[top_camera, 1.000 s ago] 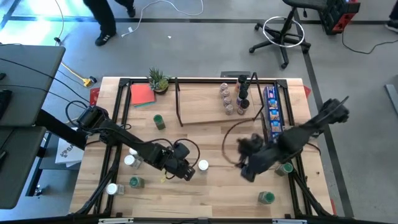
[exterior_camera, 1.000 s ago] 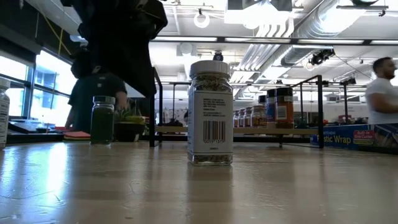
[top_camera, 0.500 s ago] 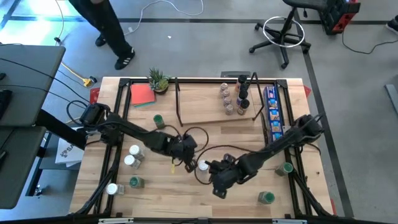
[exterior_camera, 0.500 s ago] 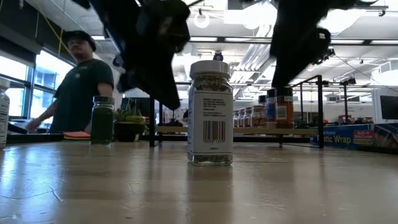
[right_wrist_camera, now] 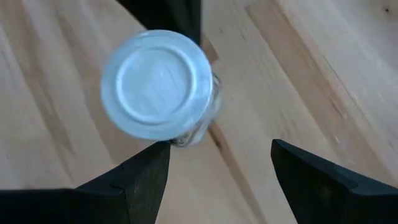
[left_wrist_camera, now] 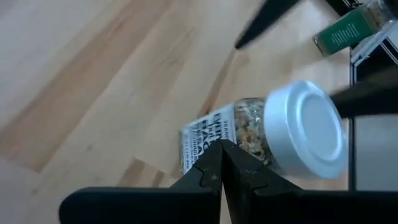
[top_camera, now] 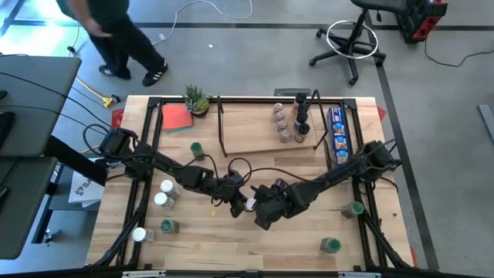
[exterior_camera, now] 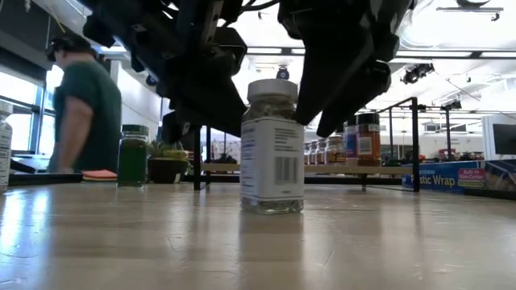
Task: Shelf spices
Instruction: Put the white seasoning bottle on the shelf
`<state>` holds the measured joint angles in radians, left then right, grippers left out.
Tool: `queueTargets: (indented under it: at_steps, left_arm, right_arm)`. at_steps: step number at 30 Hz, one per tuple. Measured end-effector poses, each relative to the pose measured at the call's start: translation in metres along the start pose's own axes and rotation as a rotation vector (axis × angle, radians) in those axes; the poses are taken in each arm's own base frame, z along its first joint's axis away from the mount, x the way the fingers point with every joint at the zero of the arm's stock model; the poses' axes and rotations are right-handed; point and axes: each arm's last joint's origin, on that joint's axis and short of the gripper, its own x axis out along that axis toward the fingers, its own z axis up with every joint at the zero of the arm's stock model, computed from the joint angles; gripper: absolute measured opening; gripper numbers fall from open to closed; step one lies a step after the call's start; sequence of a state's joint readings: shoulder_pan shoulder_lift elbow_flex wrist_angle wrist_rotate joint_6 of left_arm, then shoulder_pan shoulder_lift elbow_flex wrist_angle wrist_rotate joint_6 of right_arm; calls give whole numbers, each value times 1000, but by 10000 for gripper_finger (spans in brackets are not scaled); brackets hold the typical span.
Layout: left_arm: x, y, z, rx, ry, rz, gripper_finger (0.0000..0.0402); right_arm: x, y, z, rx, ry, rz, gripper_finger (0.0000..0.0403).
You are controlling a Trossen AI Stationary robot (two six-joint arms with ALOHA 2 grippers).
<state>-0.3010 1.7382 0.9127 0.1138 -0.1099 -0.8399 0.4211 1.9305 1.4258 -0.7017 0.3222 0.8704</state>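
Now both arms have converged on one white-capped spice jar (top_camera: 248, 204) mid-tabletop (top_camera: 231, 247). Left pincer (top_camera: 236, 202) has shifted only a little since a second ago and sits just beside the jar, fingers shut, nothing held. Right pincer (top_camera: 261, 213) has come across from the right edge and hovers over the jar, fingers spread wide, cap (right_wrist_camera: 157, 84) just outside the gap — not gripped. Likely the right is lining up a grasp while the left steadies; a judgement only.

Other jars: loose ones along the left (top_camera: 164, 188) and right (top_camera: 354, 208) edges, a handful already on the shelf (top_camera: 262, 150) at the back.

Writing: barcode on the jar label (exterior_camera: 274, 169); blue box (exterior_camera: 459, 177) reads "Wrap". Left wrist label text (left_wrist_camera: 205, 140) isn't legible.
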Motion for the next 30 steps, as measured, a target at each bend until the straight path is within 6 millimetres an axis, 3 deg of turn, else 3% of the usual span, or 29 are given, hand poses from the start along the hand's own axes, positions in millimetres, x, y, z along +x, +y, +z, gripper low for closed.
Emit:
queueTargets:
  at_steps: [7, 15, 21, 30]
  left_arm:
    - [-3, -16, -19, -28, 39, -39, 0]
    - [-9, -33, -41, -75, 7, -8, 0]
    - [-13, -41, -53, -69, 9, -18, 0]
    - [-14, -45, -58, -58, 15, -33, 0]
  right_arm:
    - [3, -22, 13, -33, 38, -83, 275]
    - [-24, -35, 18, -28, 27, -105, 275]
    - [-45, -24, 8, -62, 10, -40, 275]
    - [-54, -5, -8, -112, 6, 39, 275]
